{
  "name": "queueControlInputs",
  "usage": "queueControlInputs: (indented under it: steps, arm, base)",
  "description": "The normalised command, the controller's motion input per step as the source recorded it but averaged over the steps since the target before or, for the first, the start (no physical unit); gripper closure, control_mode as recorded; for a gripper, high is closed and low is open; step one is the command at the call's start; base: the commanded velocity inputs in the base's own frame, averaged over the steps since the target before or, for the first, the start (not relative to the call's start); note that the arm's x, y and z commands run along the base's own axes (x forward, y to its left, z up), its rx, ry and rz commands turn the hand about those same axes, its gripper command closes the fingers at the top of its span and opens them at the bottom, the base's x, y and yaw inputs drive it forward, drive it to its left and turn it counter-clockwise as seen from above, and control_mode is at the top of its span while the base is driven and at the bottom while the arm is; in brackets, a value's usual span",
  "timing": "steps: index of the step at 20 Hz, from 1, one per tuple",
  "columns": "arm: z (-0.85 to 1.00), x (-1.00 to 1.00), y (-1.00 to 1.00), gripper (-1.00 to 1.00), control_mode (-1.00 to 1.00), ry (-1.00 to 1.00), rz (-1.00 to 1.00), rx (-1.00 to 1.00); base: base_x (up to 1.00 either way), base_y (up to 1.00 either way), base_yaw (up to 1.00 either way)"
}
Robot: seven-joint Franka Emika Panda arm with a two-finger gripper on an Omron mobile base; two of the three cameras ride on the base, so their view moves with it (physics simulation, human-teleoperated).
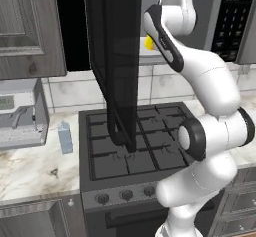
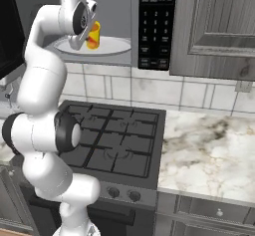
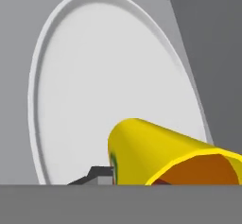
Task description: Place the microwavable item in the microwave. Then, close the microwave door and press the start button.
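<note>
Up in the left base view, the white arm reaches into the microwave [image 1: 220,16], whose door [image 1: 114,61] stands swung wide open toward the camera, hanging over the stove [image 1: 135,151]. A sliver of the yellow cup [image 1: 148,43] peeks out just left of the arm's upper link, at the mouth of the cavity. On the marble counter [image 1: 30,171] to the left stand a pale blue carton [image 1: 64,137] and, further left, a silver-grey coffee machine [image 1: 20,113].

From the right base view, the cup [image 2: 93,35] sits over the round turntable [image 2: 114,47] inside the cavity, yellow above and orange-red below, with the hand right against its left side. The keypad strip [image 2: 157,23] runs down the microwave's right side, next to a grey wall cabinet [image 2: 219,26].

Seen from the hand view, the cup [image 3: 165,154] lies close in front of the camera, its orange inside visible, against the pale turntable [image 3: 94,76]. One dark fingertip [image 3: 97,173] shows just left of the cup; whether the jaws are clamped on it I cannot tell.
</note>
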Motion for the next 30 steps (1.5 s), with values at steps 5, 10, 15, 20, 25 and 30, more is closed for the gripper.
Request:
queueControlInputs:
  steps: [5, 10, 15, 20, 25, 30]
  arm:
    - [-0.20, 0.38, 0.18, -1.00, -1.00, 0.13, 0.01, -0.04]
    - [-0.06, 0.04, 0.12, -1.00, -1.00, 0.01, 0.00, -0.03]
    - [0.14, 0.00, 0.09, -1.00, -1.00, -0.12, 0.00, -0.04]
    - [0.15, 0.00, 0.07, -1.00, -1.00, -0.19, 0.00, -0.05]
    - [-0.01, -0.40, 0.08, -1.00, -1.00, -0.34, 0.00, -0.10]
    - [-0.49, -0.98, 0.01, -1.00, -1.00, -0.41, 0.00, -0.13]
  base:
    - [0.00, 0.00, 0.00]
    - [0.00, 0.00, 0.00]
    - [0.00, 0.00, 0.00]
    - [0.00, 0.00, 0.00]
    - [0.00, 0.00, 0.00]
    - [0.00, 0.00, 0.00]
